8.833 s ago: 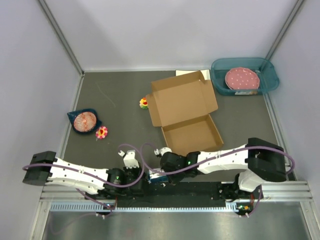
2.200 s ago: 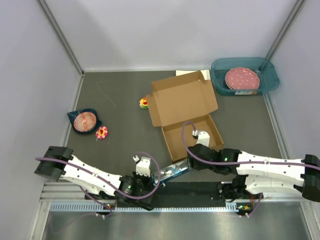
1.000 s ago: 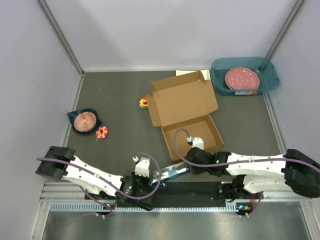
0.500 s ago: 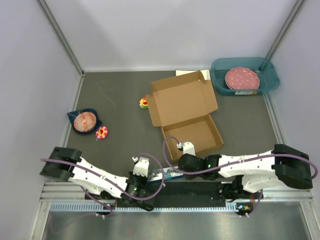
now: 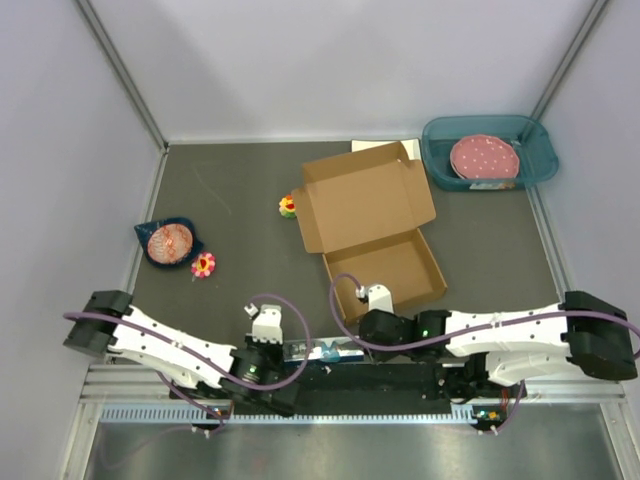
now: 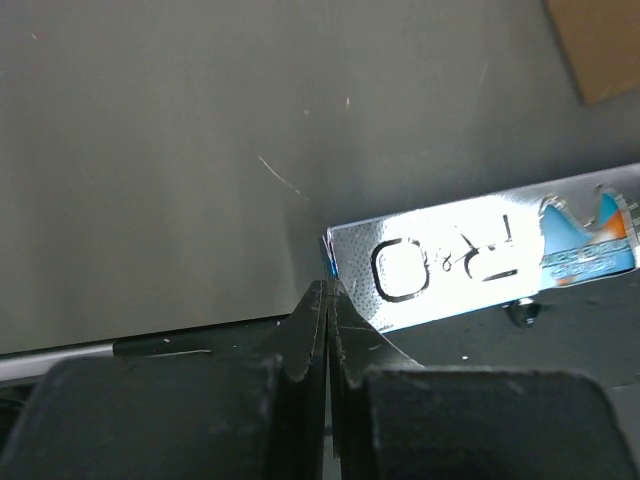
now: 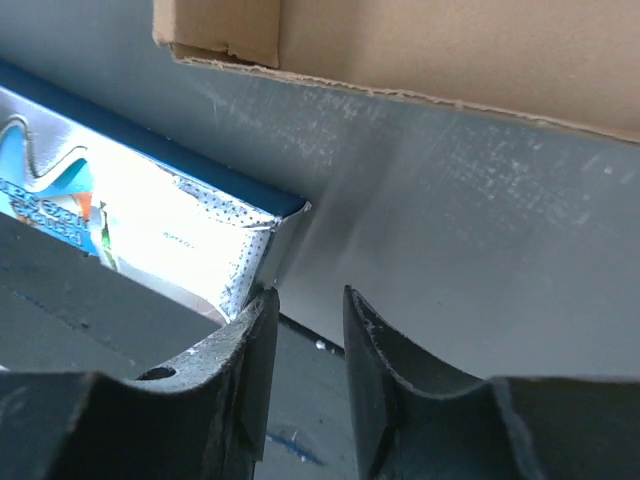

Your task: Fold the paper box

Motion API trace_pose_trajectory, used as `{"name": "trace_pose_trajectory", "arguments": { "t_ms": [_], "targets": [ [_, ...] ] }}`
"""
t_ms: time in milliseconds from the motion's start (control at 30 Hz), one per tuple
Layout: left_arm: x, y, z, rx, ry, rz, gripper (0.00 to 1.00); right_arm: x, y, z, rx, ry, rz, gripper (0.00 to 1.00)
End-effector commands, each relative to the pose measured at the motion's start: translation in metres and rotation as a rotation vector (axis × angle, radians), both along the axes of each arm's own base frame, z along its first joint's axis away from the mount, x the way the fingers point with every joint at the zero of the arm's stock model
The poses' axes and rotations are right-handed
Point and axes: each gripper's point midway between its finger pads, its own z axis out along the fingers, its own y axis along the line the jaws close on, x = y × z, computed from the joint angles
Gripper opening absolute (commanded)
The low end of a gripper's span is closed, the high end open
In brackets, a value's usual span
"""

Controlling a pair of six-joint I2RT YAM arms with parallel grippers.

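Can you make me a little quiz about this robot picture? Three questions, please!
1. True or false: the box is closed.
2. Which one pinches the foil packet? A: left end effector. B: right end effector. C: neither.
3. Fill in: the spotted plate lies in the teal ____.
Key: 1 false; 2 C; 3 tray.

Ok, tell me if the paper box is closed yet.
No, the paper box lies open, its lid spread out flat.
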Motion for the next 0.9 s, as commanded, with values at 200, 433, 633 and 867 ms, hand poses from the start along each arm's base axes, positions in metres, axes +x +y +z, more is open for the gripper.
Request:
{"name": "trace_pose_trajectory", "arguments": {
  "t_ms": [200,433,633,867],
  "targets": [
    [0.036,0.018,0.082,-0.045,-0.217,0.069,0.26,0.02,-0.001,0.06,0.038,-0.122,-0.08,0.43],
    [0.036,0.045,0.065,-0.153,-0.124,0.191,0.37,0.018,-0.001,0.068,0.118,-0.103,-0.097,0.5],
    [0.031,0.06,0.037,-0.195,-0.043,0.244,0.06,0.017,-0.007,0.049,0.063,-0.082,-0.119,0.45],
    [0.018,0.033,0.018,-0.159,-0.016,0.209,0.01,0.016,-0.001,0.024,0.024,-0.043,-0.129,0.4]
  ]
}}
